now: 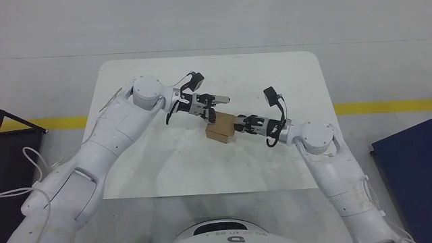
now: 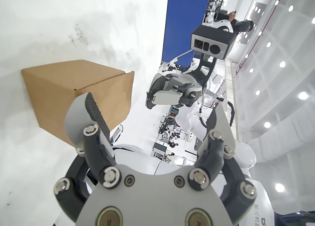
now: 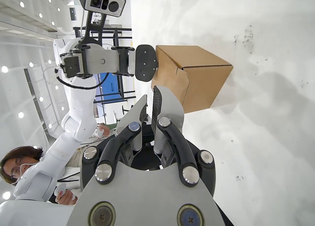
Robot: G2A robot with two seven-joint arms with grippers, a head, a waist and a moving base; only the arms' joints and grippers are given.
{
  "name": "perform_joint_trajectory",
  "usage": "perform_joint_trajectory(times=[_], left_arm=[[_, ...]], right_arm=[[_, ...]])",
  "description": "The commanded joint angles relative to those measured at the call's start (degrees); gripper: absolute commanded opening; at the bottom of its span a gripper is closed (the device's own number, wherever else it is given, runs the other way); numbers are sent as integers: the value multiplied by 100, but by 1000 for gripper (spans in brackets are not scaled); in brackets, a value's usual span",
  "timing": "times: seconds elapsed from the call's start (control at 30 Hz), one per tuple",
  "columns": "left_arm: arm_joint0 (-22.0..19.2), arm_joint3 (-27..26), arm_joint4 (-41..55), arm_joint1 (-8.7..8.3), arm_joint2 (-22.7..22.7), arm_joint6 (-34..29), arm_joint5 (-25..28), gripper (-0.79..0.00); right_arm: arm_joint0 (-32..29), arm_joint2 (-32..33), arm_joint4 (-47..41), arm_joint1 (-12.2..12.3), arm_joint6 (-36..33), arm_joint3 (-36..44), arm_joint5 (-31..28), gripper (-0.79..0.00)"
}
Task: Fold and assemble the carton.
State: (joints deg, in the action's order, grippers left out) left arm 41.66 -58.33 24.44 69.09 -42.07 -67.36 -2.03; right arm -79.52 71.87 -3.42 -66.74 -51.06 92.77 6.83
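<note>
A small brown carton (image 1: 217, 132) stands on the white table (image 1: 270, 74), near its middle. In the left wrist view the carton (image 2: 61, 94) has one side flap (image 2: 123, 99) swung outward. My left gripper (image 1: 219, 100) hovers just behind the carton's top, and in its own view the left gripper (image 2: 153, 111) is open, with one finger (image 2: 92, 110) against the flap. One pad of the left gripper (image 3: 145, 63) rests at the upper edge of the carton (image 3: 204, 81). My right gripper (image 1: 237, 123) sits at the carton's right side. In its own view the right gripper (image 3: 149, 100) is shut and holds nothing.
The tabletop has free room on all sides of the carton. Off the table, a dark blue object (image 1: 405, 158) lies on the floor to the right and a black frame (image 1: 17, 123) stands to the left. A yellow floor line (image 1: 385, 106) runs under the table.
</note>
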Motion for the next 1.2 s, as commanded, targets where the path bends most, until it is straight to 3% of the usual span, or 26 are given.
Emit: perform_joint_trajectory(times=[0.0, 0.53, 0.63, 0.77, 1.17], left_arm=[[1, 10, -7, 8, -7, 1, 4, 0], [55, 32, -87, 46, -73, -57, 29, 0], [63, 27, -103, 55, -77, -65, 19, 0], [75, 26, -110, 66, -90, -69, 25, 0], [117, 31, -90, 71, -233, -13, 109, 0]], right_arm=[[64, -89, 29, -5, -23, -88, 45, -668], [380, -468, 46, -27, 26, -634, 158, -662], [389, -486, 18, -24, 47, -659, 151, -637], [370, -476, -6, -12, 74, -635, 100, -539], [282, -415, -49, 37, 111, -492, 46, -511]])
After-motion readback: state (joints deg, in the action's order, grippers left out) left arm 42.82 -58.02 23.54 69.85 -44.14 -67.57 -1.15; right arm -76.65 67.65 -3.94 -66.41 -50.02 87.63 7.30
